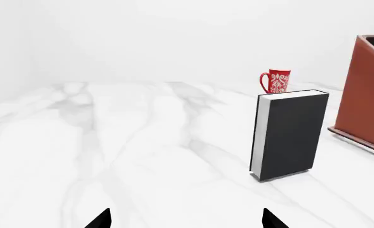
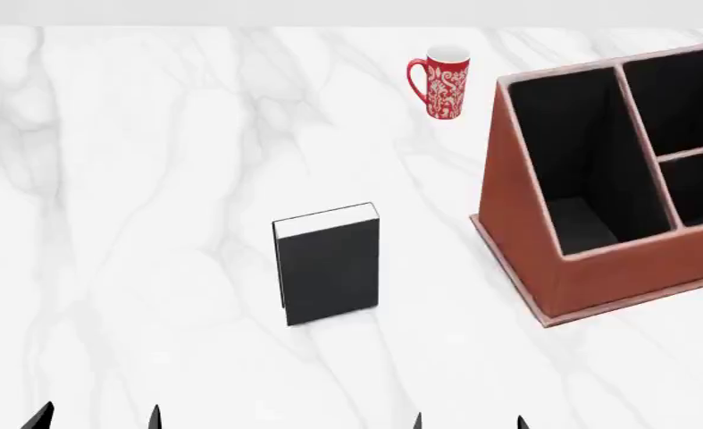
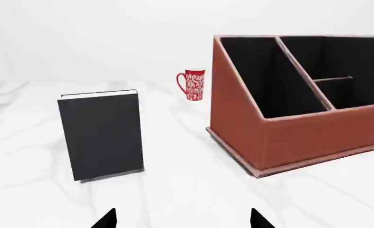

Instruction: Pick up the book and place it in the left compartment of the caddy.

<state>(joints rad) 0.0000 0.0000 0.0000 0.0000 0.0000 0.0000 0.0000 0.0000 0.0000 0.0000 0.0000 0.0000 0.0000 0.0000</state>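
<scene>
Starting at the left of the white marble worktop (image 2: 148, 223), the left gripper (image 2: 97, 418) shows only as two dark finger tips at the near edge, set apart with nothing between them. Moving right, the book (image 2: 327, 264) stands upright on its bottom edge in the open middle of the surface, its long axis vertical and its broad black cover facing the robot. It is a thick, plain black hardcover with no marking I can see, and its white page edges show along the top and, in the left wrist view, down one side. It sits ahead of both grippers and roughly between them; it looks a shade nearer the right gripper (image 2: 468, 422), whose fingers are likewise spread and empty, though the difference is slight. Either arm would have to reach forward and inward, and I'd judge the grasp has to close across the book's thickness or over its top edge. Farther back stands a red patterned mug (image 2: 442, 80), well apart from the book. At the far right is the caddy (image 2: 619, 273), and its left compartment (image 2: 578, 161), the long black-lined section on the side nearest the book, stands empty.
</scene>
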